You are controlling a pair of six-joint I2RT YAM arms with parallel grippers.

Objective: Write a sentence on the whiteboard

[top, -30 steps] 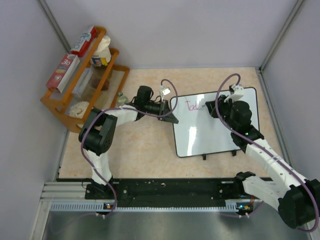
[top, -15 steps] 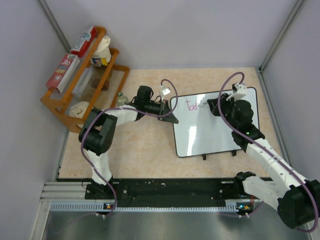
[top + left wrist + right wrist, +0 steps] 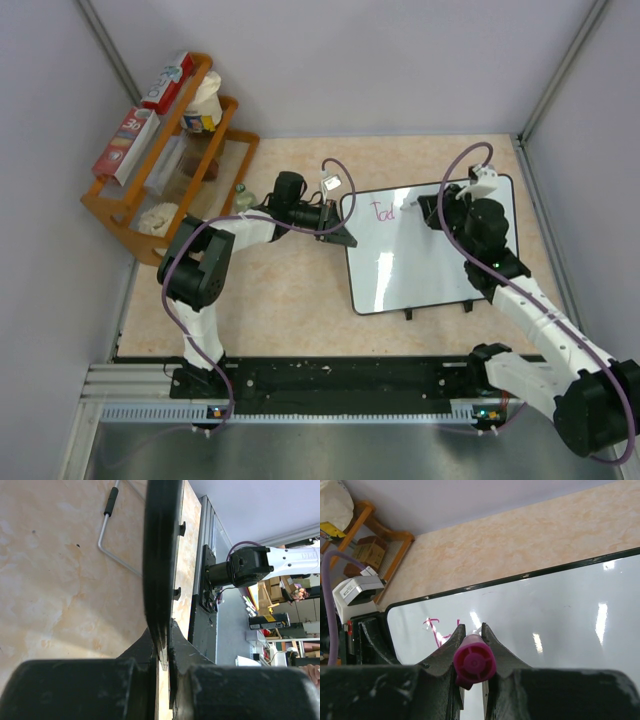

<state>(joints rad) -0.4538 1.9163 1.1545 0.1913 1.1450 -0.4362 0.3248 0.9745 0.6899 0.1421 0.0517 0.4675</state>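
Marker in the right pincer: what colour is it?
Magenta; the marker shows best in the right wrist view, seen end-on.

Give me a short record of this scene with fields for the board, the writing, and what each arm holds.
whiteboard: on the tan table, right of centre
writing: a few pink letters, top-left of board, sentence unfinished
left jaws: shut on the board's left edge
right jaws: shut on a pink marker, tip at the board beside the letters
rack: wooden, far left, holding packages
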